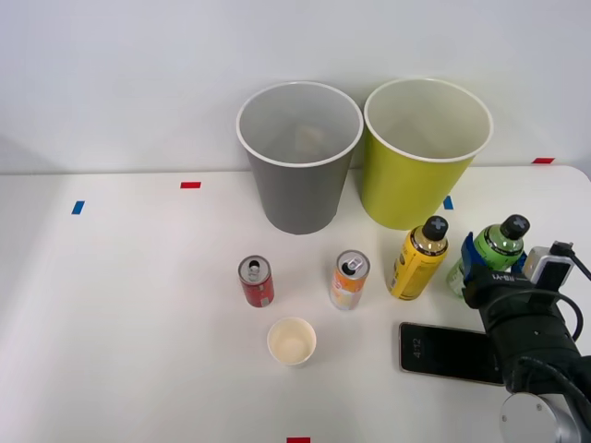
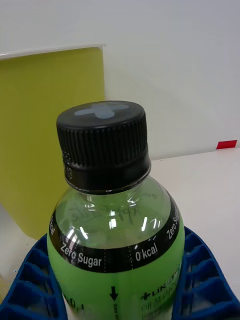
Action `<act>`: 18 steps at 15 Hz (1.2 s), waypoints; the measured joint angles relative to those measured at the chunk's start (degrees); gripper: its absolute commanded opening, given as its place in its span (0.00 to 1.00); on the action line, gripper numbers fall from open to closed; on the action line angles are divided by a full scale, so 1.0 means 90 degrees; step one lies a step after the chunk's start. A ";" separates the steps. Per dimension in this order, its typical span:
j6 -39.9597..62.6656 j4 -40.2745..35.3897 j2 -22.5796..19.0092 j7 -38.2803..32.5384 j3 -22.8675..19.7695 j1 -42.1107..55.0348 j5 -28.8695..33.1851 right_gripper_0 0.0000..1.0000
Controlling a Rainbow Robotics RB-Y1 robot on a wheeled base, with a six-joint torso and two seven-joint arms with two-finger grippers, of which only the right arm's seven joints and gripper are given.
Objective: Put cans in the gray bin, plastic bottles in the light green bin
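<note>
The green plastic bottle (image 1: 500,242) stands upright with its black cap at the table's right side. My right gripper (image 1: 497,258) is shut on it. In the wrist view both blue fingers (image 2: 30,287) press against the green bottle (image 2: 115,240) at label height. Just to its left stands the yellow plastic bottle (image 1: 418,260). Further left are the orange-and-white can (image 1: 350,280) and the short red can (image 1: 256,282), both upright. Behind them stand the gray bin (image 1: 295,198) and, to its right, the light green bin (image 1: 406,185). The light green bin (image 2: 45,125) rises close behind the held bottle.
A cream paper cup (image 1: 292,341) sits in front of the cans. A black phone (image 1: 448,352) lies flat just left of my arm. Small red and blue tape marks (image 1: 190,185) dot the white table. Something pale lies inside the gray bin.
</note>
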 measured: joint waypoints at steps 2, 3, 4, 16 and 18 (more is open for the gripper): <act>0.0000 0.0000 0.0006 0.0001 0.0016 0.0000 0.0014 0.00; 0.0000 0.0000 0.0006 0.0006 0.0019 0.0000 0.0025 0.00; 0.0000 -0.0002 0.0002 0.0020 0.0020 0.0000 0.0041 0.00; 0.1656 -0.2012 -0.1378 0.0090 -0.0625 -0.0061 -0.1573 0.00; 0.1658 -0.2306 -0.1594 0.0093 -0.0751 -0.0081 -0.2153 0.00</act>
